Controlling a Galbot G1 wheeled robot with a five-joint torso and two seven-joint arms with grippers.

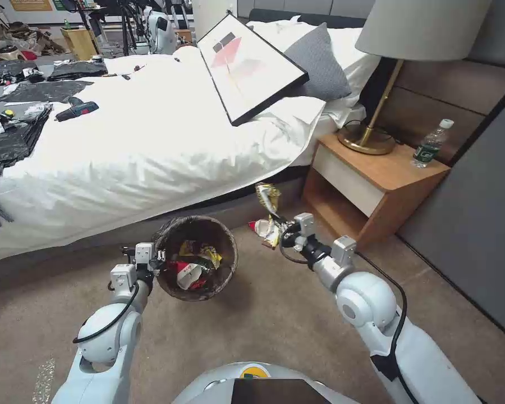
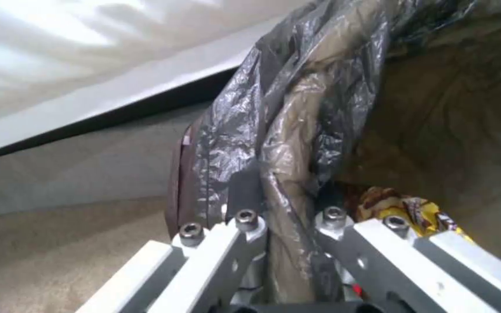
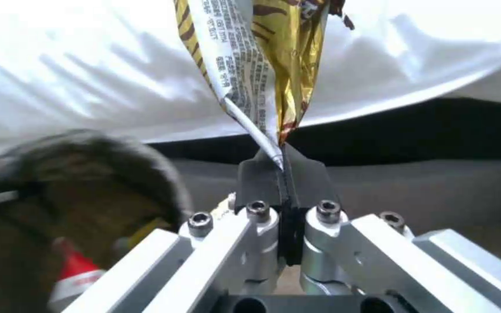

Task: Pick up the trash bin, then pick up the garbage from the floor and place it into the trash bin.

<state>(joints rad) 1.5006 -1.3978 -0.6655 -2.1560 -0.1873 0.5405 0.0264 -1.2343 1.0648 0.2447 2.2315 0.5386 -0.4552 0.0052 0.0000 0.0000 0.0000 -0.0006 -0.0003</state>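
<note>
Carpeted floor beside bed: left gripper clamps bin rim; right gripper pinches wrapper.

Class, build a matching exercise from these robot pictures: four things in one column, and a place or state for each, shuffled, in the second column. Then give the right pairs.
Things
1. Trash bin
2. Yellow snack wrapper
3. Clear water bottle
4. Framed picture

Places or states
A. Standing upright on the wooden nightstand
B. Pinched in the right claw, hanging above the floor
C. Lying tilted on the white bed, against a grey pillow
D. Held at its bag-lined rim by the left claw, litter inside

Pairs: 1-D, 2-B, 3-A, 4-C
</note>
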